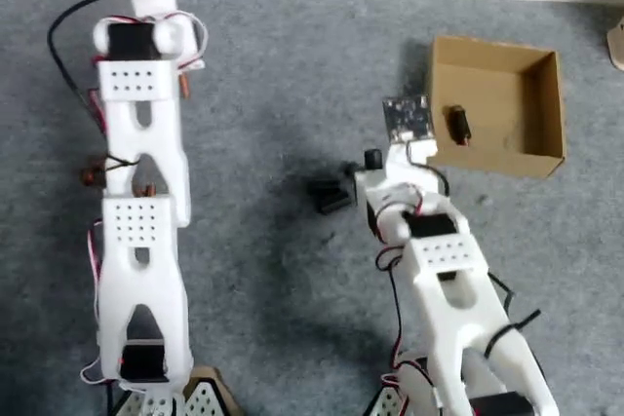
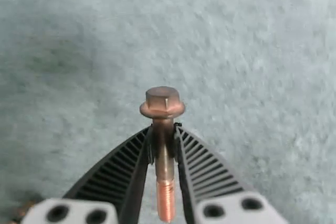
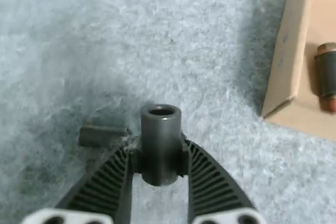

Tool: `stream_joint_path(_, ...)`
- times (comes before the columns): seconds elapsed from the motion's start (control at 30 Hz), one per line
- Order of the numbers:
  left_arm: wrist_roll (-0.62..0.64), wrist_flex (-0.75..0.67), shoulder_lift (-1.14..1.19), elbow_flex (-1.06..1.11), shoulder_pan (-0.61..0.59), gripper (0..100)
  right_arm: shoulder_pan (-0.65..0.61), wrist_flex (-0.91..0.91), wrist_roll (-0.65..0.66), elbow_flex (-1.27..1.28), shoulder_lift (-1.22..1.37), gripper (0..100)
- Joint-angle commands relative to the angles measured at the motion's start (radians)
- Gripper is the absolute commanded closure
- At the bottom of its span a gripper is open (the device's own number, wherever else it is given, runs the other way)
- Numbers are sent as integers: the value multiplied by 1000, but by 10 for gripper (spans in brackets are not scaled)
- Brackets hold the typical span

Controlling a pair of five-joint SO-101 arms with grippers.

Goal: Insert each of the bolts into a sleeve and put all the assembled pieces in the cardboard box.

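My left gripper (image 2: 164, 132) is shut on a copper bolt (image 2: 161, 106), clamped by its shank above grey carpet, with the hex head beyond the fingertips. My right gripper (image 3: 160, 148) is shut on a dark sleeve (image 3: 160, 129), bore end outward; in the high view this sleeve (image 1: 372, 159) is left of the cardboard box (image 1: 542, 73). Another dark sleeve (image 3: 101, 135) lies on the carpet just beyond, also visible from above (image 1: 331, 196). An assembled piece (image 1: 458, 125) lies inside the box, and the right wrist view shows it (image 3: 326, 76) too.
More copper bolts (image 1: 92, 175) lie on the carpet beside the left arm (image 1: 141, 143). The box's near wall (image 3: 287, 61) stands close to the right gripper. Open grey carpet lies between the two arms.
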Motion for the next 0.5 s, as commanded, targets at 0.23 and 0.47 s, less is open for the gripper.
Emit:
stream_joint_path(0.23,15,68,4,-61,35,994,-13,-70,15,12,-71,992)
stream_joint_path(0.47,43,87,-82,-59,36,994,-24,-68,11,13,-73,992)
